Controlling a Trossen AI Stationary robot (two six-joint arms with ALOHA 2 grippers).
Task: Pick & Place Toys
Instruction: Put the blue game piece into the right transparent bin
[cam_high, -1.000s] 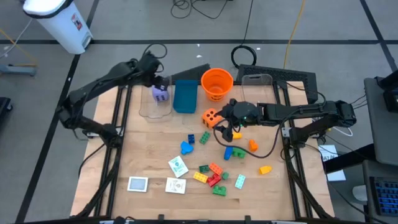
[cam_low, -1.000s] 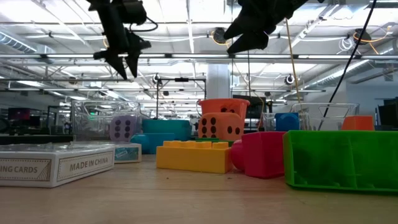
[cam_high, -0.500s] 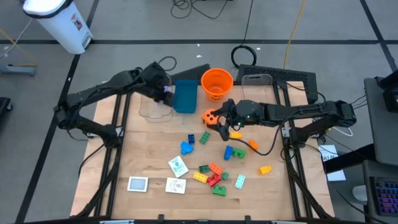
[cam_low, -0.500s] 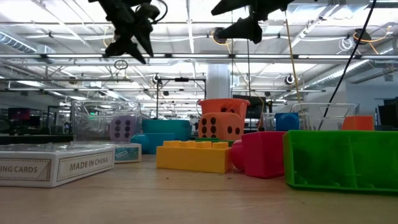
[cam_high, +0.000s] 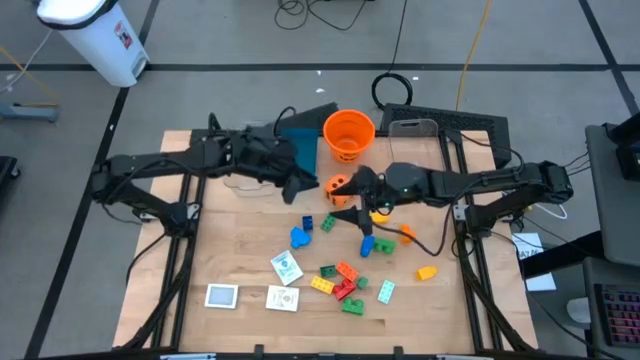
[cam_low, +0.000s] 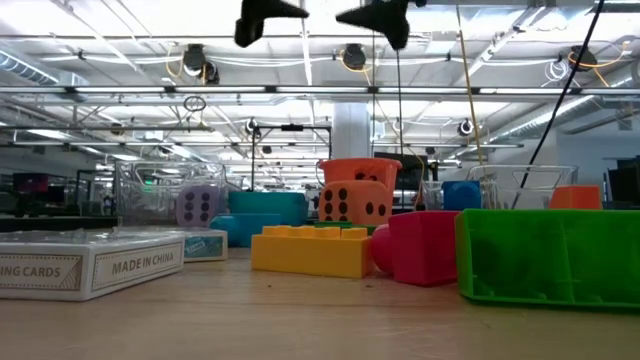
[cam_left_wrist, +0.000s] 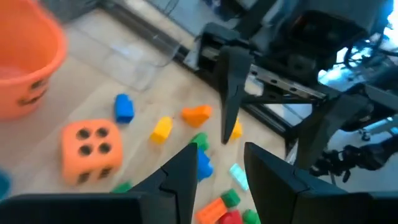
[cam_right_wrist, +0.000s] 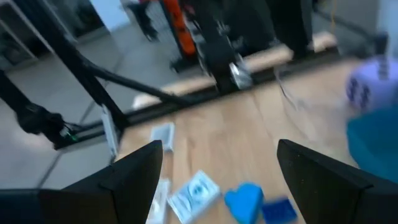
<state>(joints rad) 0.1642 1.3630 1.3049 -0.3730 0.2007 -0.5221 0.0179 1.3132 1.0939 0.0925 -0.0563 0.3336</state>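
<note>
Several small coloured bricks (cam_high: 340, 280) and three white cards (cam_high: 284, 298) lie on the wooden table's middle and near part. The orange die (cam_high: 340, 185) rests on the table near the orange bucket (cam_high: 349, 133); it also shows in the left wrist view (cam_left_wrist: 93, 149). The purple die (cam_low: 200, 205) sits in the clear bin. My left gripper (cam_high: 303, 187) hovers open and empty just left of the orange die, its fingers apart in its wrist view (cam_left_wrist: 221, 168). My right gripper (cam_high: 343, 203) hovers open and empty just right of the die, its fingers wide apart (cam_right_wrist: 217, 149).
The teal box (cam_high: 297, 150) and the clear bin (cam_high: 240, 180) stand at the far left, partly under my left arm. A second clear bin (cam_high: 412, 130) is at the far right. A dark cable (cam_high: 430, 240) trails over the table's right part.
My left gripper has swung from above the clear bin toward the table's right and near side, ending beside the orange die. My right gripper has shifted a little toward the table's left, toward the same die, and has risen. No toy has moved.
</note>
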